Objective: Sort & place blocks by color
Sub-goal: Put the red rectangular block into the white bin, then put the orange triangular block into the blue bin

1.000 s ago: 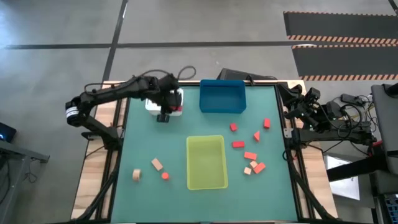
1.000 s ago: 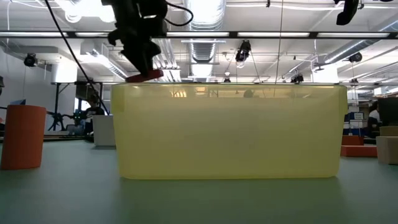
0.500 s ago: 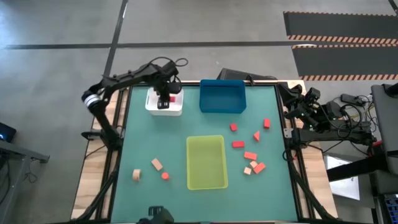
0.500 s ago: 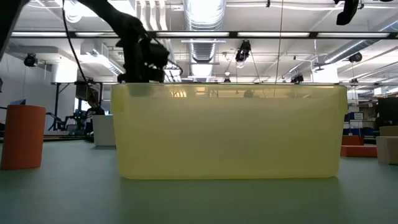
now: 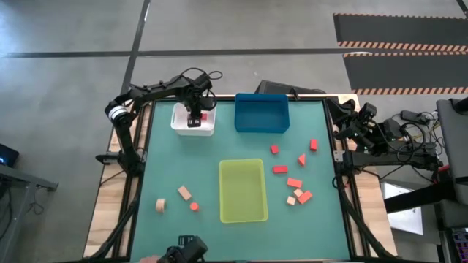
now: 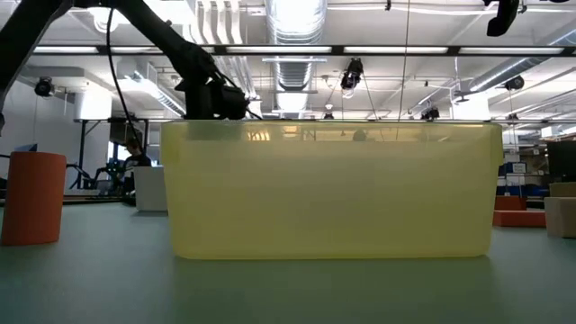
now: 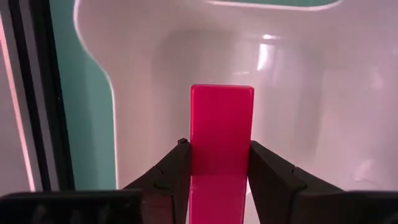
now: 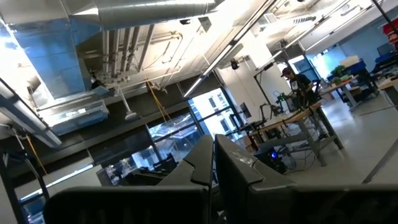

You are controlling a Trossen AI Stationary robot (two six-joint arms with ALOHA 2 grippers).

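Note:
My left gripper (image 5: 194, 117) points down into the white bin (image 5: 180, 128) at the table's far left and is shut on a deep red bar (image 7: 221, 124). Loose blocks lie flat on the teal mat. Several red ones (image 5: 280, 169) and two tan ones (image 5: 291, 200) are at the right. Two tan ones (image 5: 184, 193) and an orange-red one (image 5: 194, 207) are at the near left. My right gripper (image 8: 214, 158) is shut and holds nothing. It is parked beyond the table's right edge (image 5: 355, 126) and points up into the room. My left gripper pinches the red bar's two long sides (image 7: 199, 149) between its two fingers (image 7: 174, 168). The fingers come from above, point down and lie across the bar. One end of the bar (image 7: 221, 92) sticks out past them over the white bin's floor (image 7: 311, 93). Whether the bar touches that floor I cannot tell.
The blue bin (image 5: 261, 115) stands at the far middle, right of the white bin. The yellow-green bin (image 5: 243, 191) stands at the near middle and fills the low view (image 6: 333, 189). A dark object (image 5: 183, 252) shows past the table's near edge.
My left gripper, still shut on the red bar, has gone from the white bin's near side toward the far edge and down. In the low view it has sunk behind the yellow-green bin's rim. The bar is now inside the white bin.

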